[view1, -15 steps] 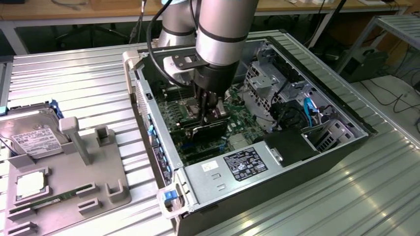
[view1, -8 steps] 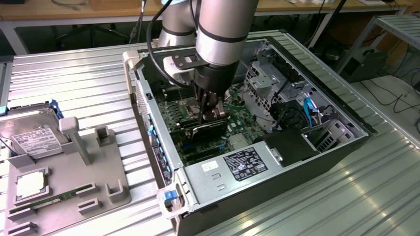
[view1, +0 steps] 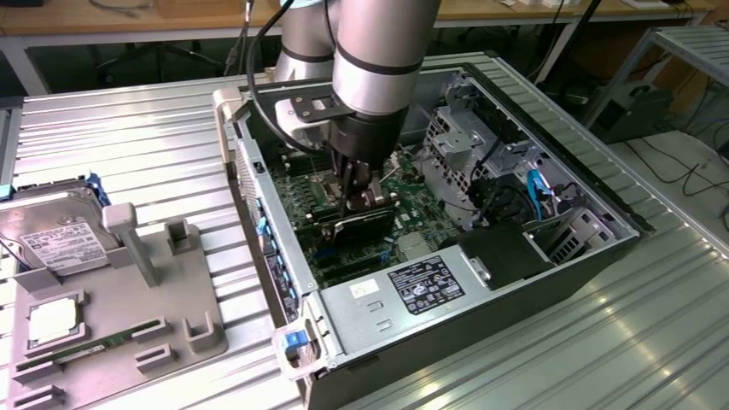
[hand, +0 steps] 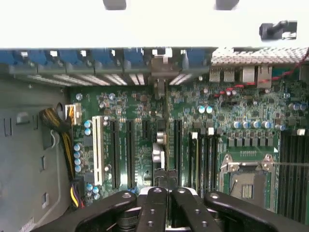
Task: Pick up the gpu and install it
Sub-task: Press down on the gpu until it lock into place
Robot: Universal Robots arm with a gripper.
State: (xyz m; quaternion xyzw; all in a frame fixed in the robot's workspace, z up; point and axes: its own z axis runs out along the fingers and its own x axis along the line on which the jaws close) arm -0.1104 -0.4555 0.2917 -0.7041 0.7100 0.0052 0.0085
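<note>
The gpu (view1: 362,227), a dark flat card, stands on edge on the green motherboard (view1: 416,224) inside the open computer case (view1: 341,329). My gripper (view1: 362,198) reaches down into the case and is shut, with its fingertips right at the card's upper edge. From the wrist the gpu (hand: 162,150) shows edge-on as a thin strip, running from the black fingers (hand: 153,205) to a metal bracket (hand: 164,67) at the case's rear wall. My gripper (hand: 167,189) has its fingers pressed together over that edge. Whether they pinch the card I cannot tell.
A grey fixture (view1: 125,299) at the exterior view's left holds a silver hard drive (view1: 51,231), a square chip (view1: 51,320) and a slim green memory stick (view1: 85,346). Empty slots (hand: 113,152), a drive cage (view1: 456,145) and the power supply (view1: 422,284) crowd the case.
</note>
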